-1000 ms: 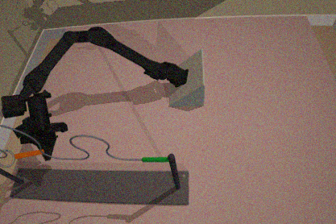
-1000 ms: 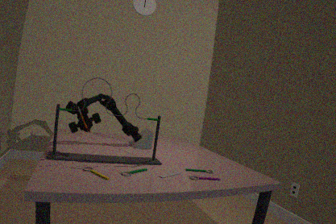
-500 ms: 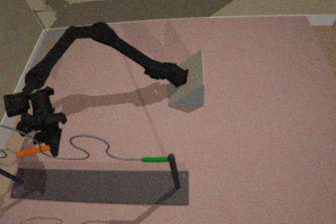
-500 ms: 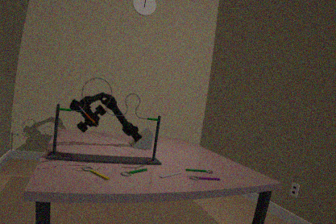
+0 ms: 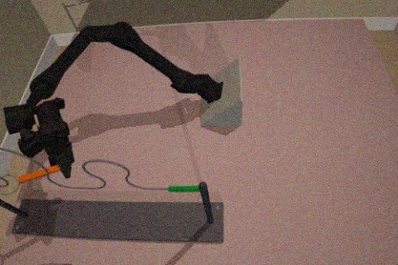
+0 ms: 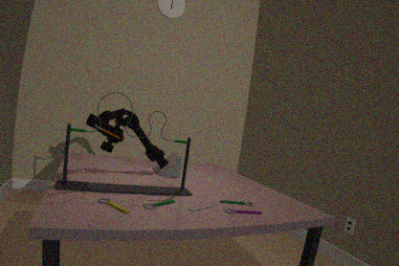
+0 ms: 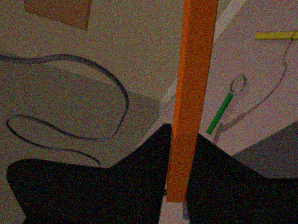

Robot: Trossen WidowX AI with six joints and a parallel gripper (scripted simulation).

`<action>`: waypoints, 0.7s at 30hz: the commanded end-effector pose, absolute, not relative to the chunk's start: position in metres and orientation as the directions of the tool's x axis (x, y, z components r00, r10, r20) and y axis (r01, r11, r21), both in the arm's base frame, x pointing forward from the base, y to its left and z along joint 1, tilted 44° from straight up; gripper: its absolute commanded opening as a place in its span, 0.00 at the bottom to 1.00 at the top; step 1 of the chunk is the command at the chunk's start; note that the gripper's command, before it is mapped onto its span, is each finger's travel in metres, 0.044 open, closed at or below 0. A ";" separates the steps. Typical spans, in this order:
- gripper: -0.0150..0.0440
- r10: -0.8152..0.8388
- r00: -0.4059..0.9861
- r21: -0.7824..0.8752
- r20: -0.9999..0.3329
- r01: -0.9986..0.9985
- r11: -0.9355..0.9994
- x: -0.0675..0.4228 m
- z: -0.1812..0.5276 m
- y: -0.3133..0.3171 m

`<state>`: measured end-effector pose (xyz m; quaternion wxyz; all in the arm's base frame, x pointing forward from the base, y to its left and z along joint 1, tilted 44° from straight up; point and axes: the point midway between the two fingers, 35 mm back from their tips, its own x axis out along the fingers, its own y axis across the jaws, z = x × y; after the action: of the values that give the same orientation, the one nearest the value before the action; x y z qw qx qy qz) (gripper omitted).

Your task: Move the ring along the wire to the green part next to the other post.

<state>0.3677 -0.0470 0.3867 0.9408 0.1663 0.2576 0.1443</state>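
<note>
At the near edge of the pink table: four spare wands lying flat, handles yellow, green, green and purple; no lettering legible on any.

Behind these: dark base plate carrying two dark posts, one at the right end, one at the left end. A green wire section adjoins the right post; another green section adjoins the left post. Thin grey wire runs in waves and loops between them.

Near the left post: gripper, jaws narrow and clamped on the orange handle; wrist view shows the handle standing up between the two dark fingers. Ring at the handle's far end, faint, close by the left green section; whether the wire passes through it cannot be told.

Further back: black arm arching to its base beside a grey-green block.

On the rear wall: round clock, face unreadable
</note>
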 end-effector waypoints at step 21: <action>0.00 0.516 0.792 0.717 -0.326 -0.149 0.681 0.355 0.422 0.002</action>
<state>0.3581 -0.0042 0.4141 0.8871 0.3330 0.2640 0.1802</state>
